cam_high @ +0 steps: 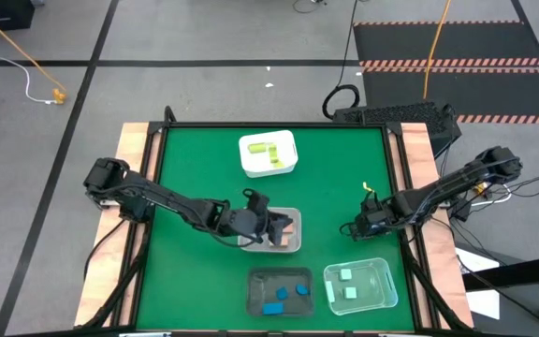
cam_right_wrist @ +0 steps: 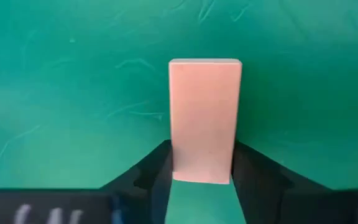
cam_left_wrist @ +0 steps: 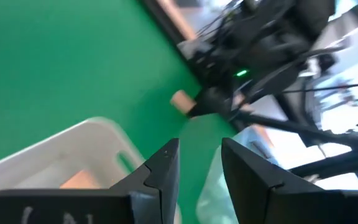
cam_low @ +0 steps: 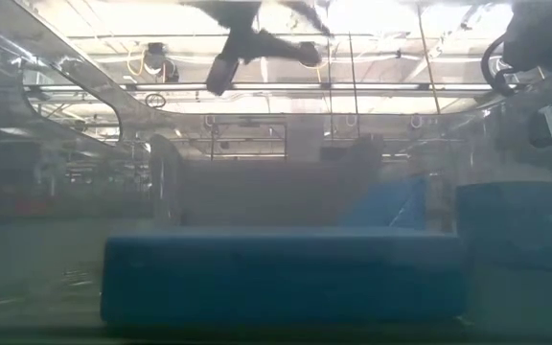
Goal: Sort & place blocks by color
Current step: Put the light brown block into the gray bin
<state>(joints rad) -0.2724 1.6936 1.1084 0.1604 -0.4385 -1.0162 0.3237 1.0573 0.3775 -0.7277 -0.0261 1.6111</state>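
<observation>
1. Right gripper (cam_right_wrist: 202,180) low over the green tabletop (cam_high: 204,168) on its right side, fingers set either side of a salmon-tan bar (cam_right_wrist: 204,118) and touching it.
2. Left gripper (cam_left_wrist: 197,171) above the white tub (cam_high: 274,229) at centre, part open, nothing held.
3. Yellow blocks (cam_high: 268,152) in far white tub, blue blocks (cam_high: 284,298) in dark tub, mint blocks (cam_high: 347,283) in clear tub.

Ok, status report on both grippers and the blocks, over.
Right gripper closing around salmon block on the green mat. Left gripper open, empty, over centre white tub. Nothing in the way.
</observation>
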